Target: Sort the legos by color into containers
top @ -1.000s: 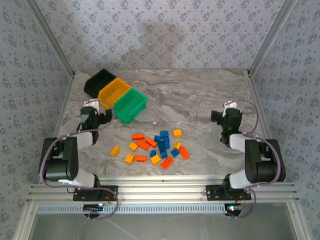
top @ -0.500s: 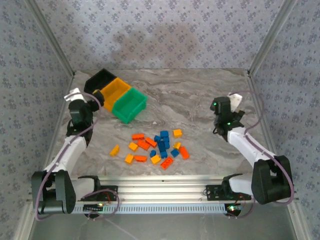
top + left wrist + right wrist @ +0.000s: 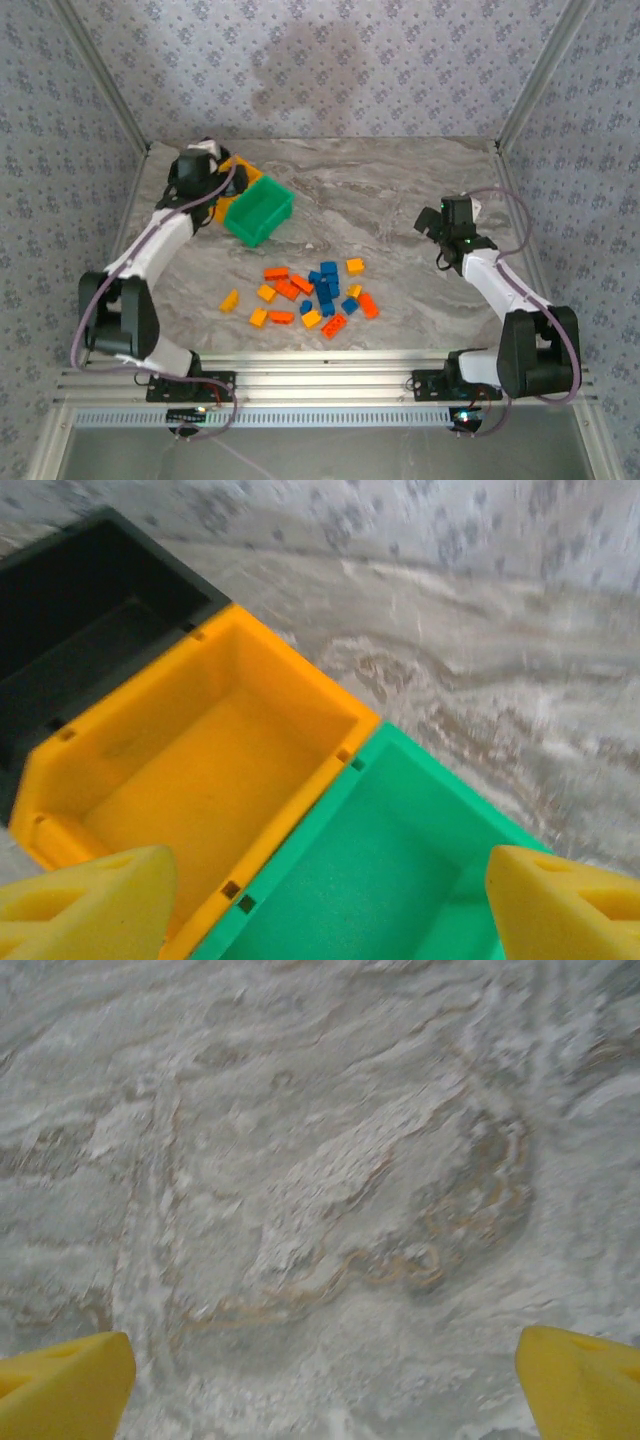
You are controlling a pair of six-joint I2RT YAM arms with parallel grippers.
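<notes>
With the left tool [image 3: 330,900] spread empty above the containers [image 3: 296,805] and the right tool [image 3: 325,1380] wide open over the table [image 3: 400,190], an outlying brick should be picked from the legos [image 3: 318,290] — heaped mid-table.

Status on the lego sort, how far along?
Done: nothing yet; the orange-yellow bin and green bin are empty, and the visible part of the black bin too. In hand: nothing; the left gripper hovers open over the bins, the right gripper open over bare table. To do: all the legos, lying in a pile on the table.
</notes>
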